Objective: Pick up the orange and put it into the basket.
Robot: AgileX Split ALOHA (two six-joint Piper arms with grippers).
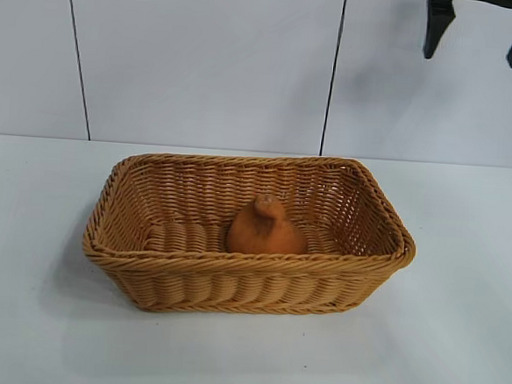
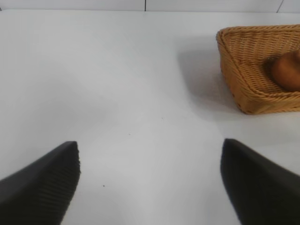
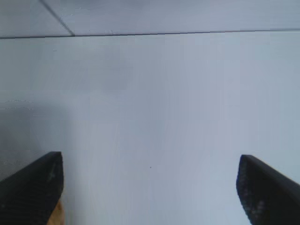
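Note:
The orange [image 1: 267, 228], dull and lumpy with a knobby top, lies inside the woven tan basket [image 1: 128, 258] in the middle of the table. The left wrist view also catches the orange [image 2: 287, 70] in the basket [image 2: 243, 89], well off to one side. My right gripper [image 1: 484, 34] hangs high above the table's far right, open and empty, apart from the basket. In its own view the right gripper [image 3: 150, 159] stands wide over bare table. My left gripper [image 2: 150, 150] is open and empty over white table, away from the basket.
White table [image 1: 456, 347] surrounds the basket on every side. A pale panelled wall [image 1: 204, 57] with dark seams stands behind it.

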